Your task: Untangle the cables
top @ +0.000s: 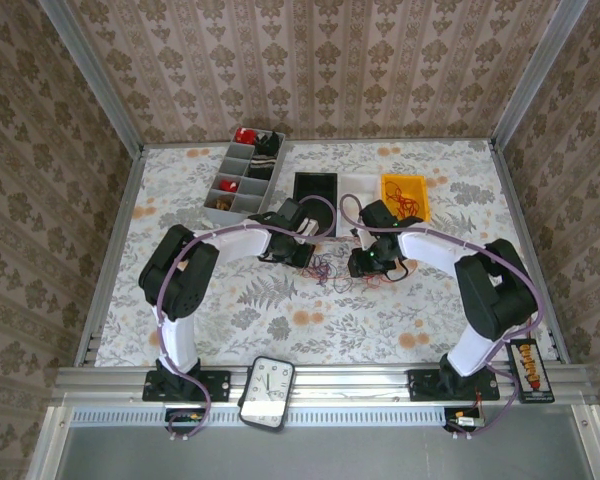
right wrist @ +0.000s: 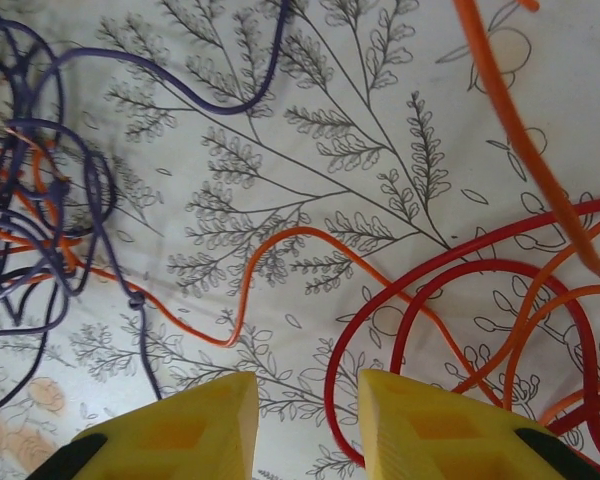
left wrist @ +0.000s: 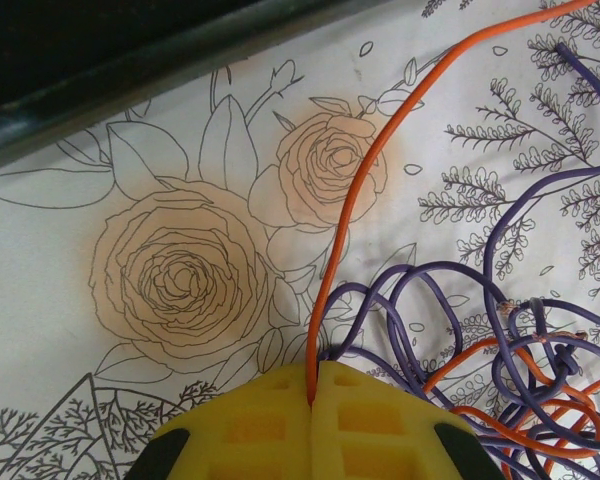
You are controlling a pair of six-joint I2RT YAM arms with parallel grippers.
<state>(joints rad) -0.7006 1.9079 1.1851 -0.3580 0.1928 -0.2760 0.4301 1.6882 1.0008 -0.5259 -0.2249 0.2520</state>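
Note:
The cables [top: 332, 268] lie in a tangle on the flowered cloth between my two grippers. My left gripper [left wrist: 313, 388] has its yellow fingers pressed together on an orange cable [left wrist: 346, 215], which runs up and away to the right. Purple cable loops [left wrist: 450, 290] crowd just right of those fingers, mixed with more orange wire. My right gripper [right wrist: 308, 400] stands open just above the cloth. A red cable loop [right wrist: 420, 300] curves in front of its right finger [right wrist: 430, 430]. A thin orange cable [right wrist: 280, 238] crosses ahead, and a purple bundle [right wrist: 40, 200] lies to the left.
A grey divided tray [top: 242, 170] sits at the back left. A black bin [top: 315, 187], a white bin [top: 360, 185] and an orange bin [top: 403, 190] holding more wires stand behind the tangle. A clock [top: 267, 392] lies at the near edge.

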